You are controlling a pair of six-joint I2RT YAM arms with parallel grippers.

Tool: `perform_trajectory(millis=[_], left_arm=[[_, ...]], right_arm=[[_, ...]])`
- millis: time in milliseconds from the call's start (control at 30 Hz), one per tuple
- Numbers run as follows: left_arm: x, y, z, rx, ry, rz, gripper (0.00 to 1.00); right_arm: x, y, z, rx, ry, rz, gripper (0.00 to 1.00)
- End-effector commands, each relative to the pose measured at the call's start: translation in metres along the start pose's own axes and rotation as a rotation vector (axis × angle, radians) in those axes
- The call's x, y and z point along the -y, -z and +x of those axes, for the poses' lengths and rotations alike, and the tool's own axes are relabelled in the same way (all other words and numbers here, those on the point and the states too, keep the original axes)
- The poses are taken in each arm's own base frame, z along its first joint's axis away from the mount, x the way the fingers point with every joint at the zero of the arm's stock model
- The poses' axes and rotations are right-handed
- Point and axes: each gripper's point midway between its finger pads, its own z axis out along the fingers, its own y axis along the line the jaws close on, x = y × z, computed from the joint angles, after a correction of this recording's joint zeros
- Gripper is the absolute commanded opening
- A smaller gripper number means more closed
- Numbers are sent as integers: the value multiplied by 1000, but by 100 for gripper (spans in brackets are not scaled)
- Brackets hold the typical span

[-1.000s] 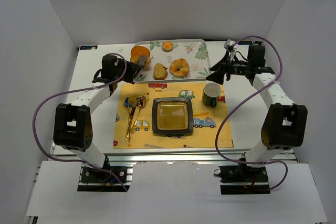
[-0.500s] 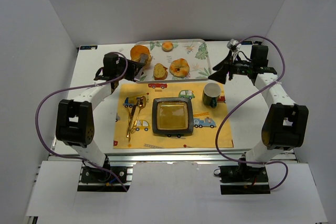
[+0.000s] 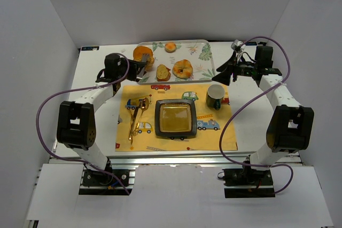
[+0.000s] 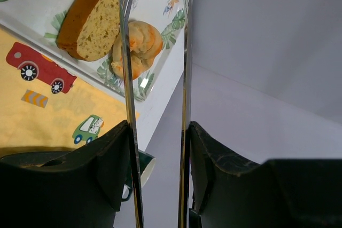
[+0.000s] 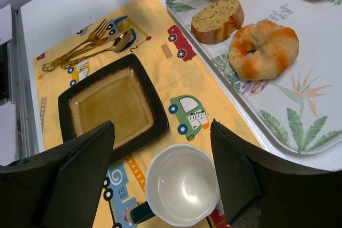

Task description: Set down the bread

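Pale walls close in the white table (image 3: 96, 86) on three sides, and bare tabletop lies left and right of the yellow placemat printed with cars (image 3: 214, 132). A rectangular leaf-patterned tray (image 3: 206, 57) sits at the rear, its near edge meeting the mat. The bread (image 3: 141, 53), a chunky orange-brown roll, is at the tray's left end. Just right of it lie a small brown slice (image 3: 163, 71) and a glazed ring-shaped pastry (image 3: 183, 68), with a small round bun (image 3: 170, 47) near the back rim. On the mat a dark-rimmed square amber plate (image 3: 175, 119) sits in the middle, gold cutlery (image 3: 136, 117) to its left and a green mug with a white inside (image 3: 215, 96) to its right. The left arm reaches forward and inward; the left gripper (image 4: 159, 137) clamps silver metal tongs (image 4: 128, 78), whose tips reach the bread (the wrist view cuts off the contact, so I cannot tell whether they pinch it). The right arm bends inward; the right gripper (image 5: 160, 126) hangs above the mug with its jaws spread, holding nothing.
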Motion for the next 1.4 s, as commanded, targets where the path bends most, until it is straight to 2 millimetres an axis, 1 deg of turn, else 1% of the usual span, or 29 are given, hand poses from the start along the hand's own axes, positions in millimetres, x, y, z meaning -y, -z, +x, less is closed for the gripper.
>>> perform_trajectory(millis=[0, 167, 300, 400, 433, 500, 533, 600, 633, 700, 733, 767, 800, 833, 867, 900, 967, 1000, 1067, 1333, 1367], left_arm=[[24, 13, 1, 13, -4, 77, 56], [20, 5, -3, 22, 11, 63, 56], [18, 3, -3, 23, 13, 50, 56], [11, 2, -4, 24, 19, 37, 52], [10, 2, -4, 24, 22, 38, 46], [5, 0, -2, 20, 36, 44, 39], [2, 0, -2, 17, 39, 41, 32], [-3, 0, -1, 16, 41, 36, 25], [-2, 1, 0, 12, 38, 39, 20], [-3, 3, 1, 9, 19, 38, 14], [1, 4, 1, 5, 2, 44, 11], [4, 6, 3, -3, -13, 48, 6], [2, 7, 4, -9, -51, 34, 3], [10, 9, 5, -13, -79, 47, 1], [17, 14, 5, -10, -104, 63, 0], [15, 16, 6, -16, -149, 47, 0], [30, 24, 8, -16, -201, 74, 0], [25, 27, 10, -24, -242, 49, 0], [33, 35, 12, -28, -292, 60, 0], [49, 58, 19, -44, -422, 66, 0], [46, 61, 20, -52, -445, 50, 0]], right_arm=[[-3, 2, -4, 22, 28, -24, 77], [-4, 2, -5, 23, 36, -25, 77], [-5, 4, -4, 22, 34, -23, 77], [-6, 4, -5, 23, 37, -24, 77], [-6, 5, -5, 24, 36, -22, 77], [-6, 5, -6, 26, 39, -23, 77], [-6, 6, -6, 26, 39, -22, 77], [-6, 7, -6, 29, 38, -23, 77], [-6, 7, -8, 31, 41, -24, 77], [-8, 8, -9, 33, 42, -28, 77], [-8, 9, -9, 34, 43, -27, 77], [-9, 9, -9, 34, 43, -28, 77], [-10, 9, -10, 36, 46, -31, 77], [-10, 10, -10, 37, 46, -31, 77], [-11, 10, -11, 37, 48, -31, 77], [-11, 10, -11, 38, 48, -32, 77], [-12, 11, -10, 38, 46, -32, 77], [-12, 11, -10, 38, 45, -34, 77], [-13, 11, -10, 39, 43, -37, 77], [-14, 11, -11, 39, 46, -39, 77], [-15, 11, -11, 39, 46, -40, 77]])
